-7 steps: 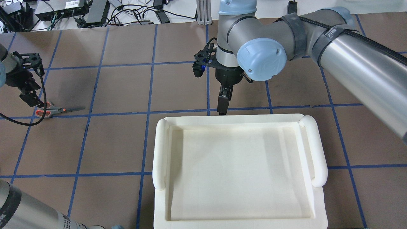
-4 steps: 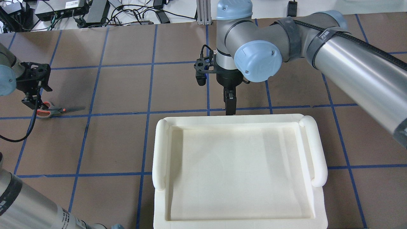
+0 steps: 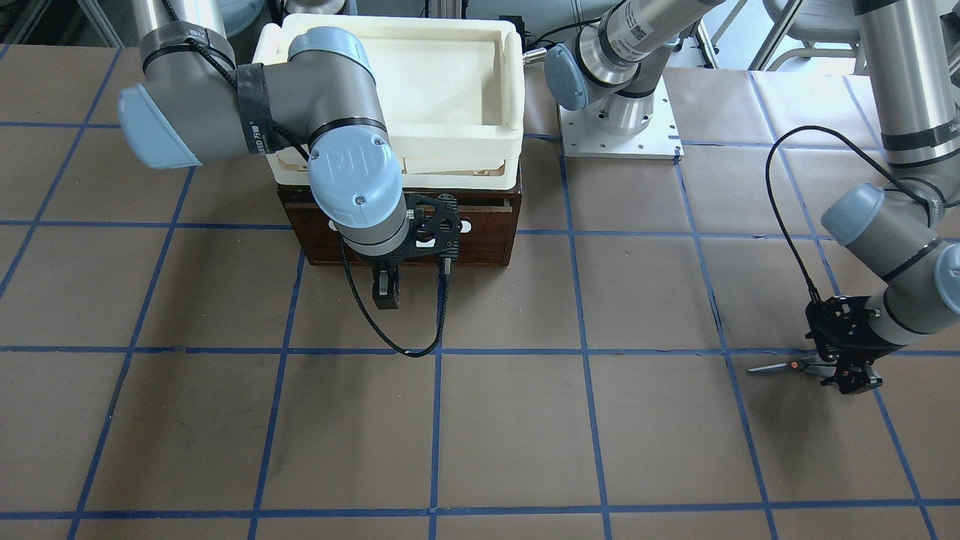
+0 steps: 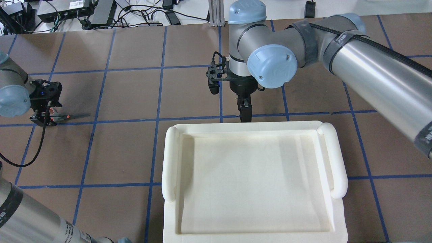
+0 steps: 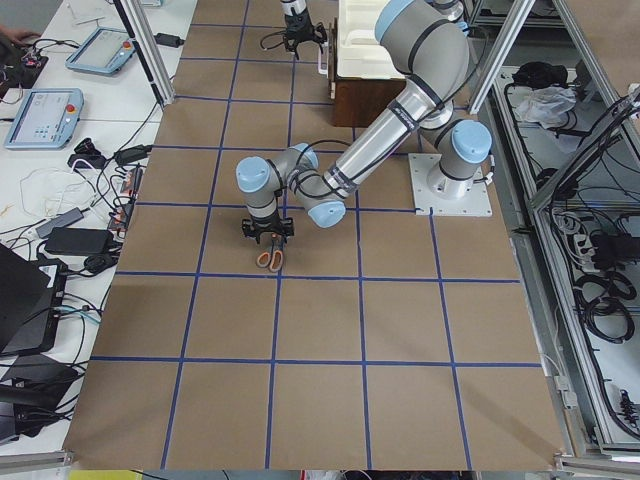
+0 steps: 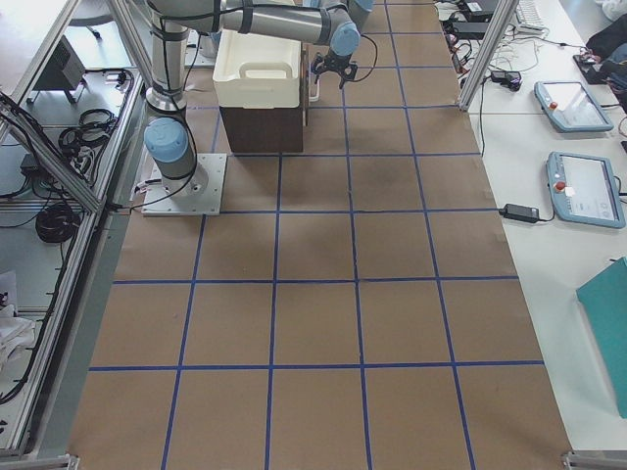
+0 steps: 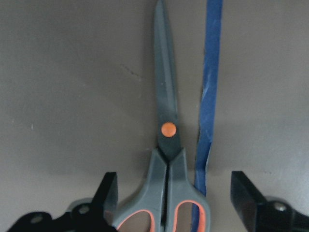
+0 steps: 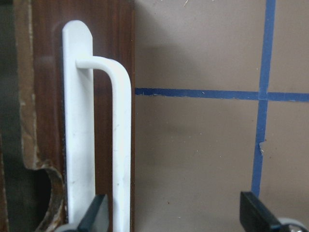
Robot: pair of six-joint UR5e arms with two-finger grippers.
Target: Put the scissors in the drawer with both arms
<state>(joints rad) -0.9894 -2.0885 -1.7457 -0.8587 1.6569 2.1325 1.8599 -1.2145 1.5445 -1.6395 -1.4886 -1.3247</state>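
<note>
The scissors (image 7: pixel 166 135) lie flat on the brown table, blades closed; they also show at the far left of the overhead view (image 4: pixel 67 116) and in the front view (image 3: pixel 780 367). My left gripper (image 7: pixel 176 193) is open, low over the handles, one finger on each side. The drawer (image 3: pixel 487 232) has a dark brown front and looks closed. Its white loop handle (image 8: pixel 120 145) shows in the right wrist view. My right gripper (image 4: pixel 245 114) is open in front of the drawer, with the handle just inside one fingertip (image 8: pixel 94 217).
A cream-white plastic tray (image 4: pixel 170 162) sits on top of the drawer's cabinet. Blue tape lines (image 7: pixel 210 96) grid the table; one runs beside the scissors. The right arm's black cable (image 3: pixel 390 337) hangs in a loop before the drawer. Cables and boxes (image 4: pixel 84 13) lie beyond the far edge.
My left gripper has moved down onto the scissors' handles. My right gripper has barely shifted in front of the drawer. The scissors have not moved.
</note>
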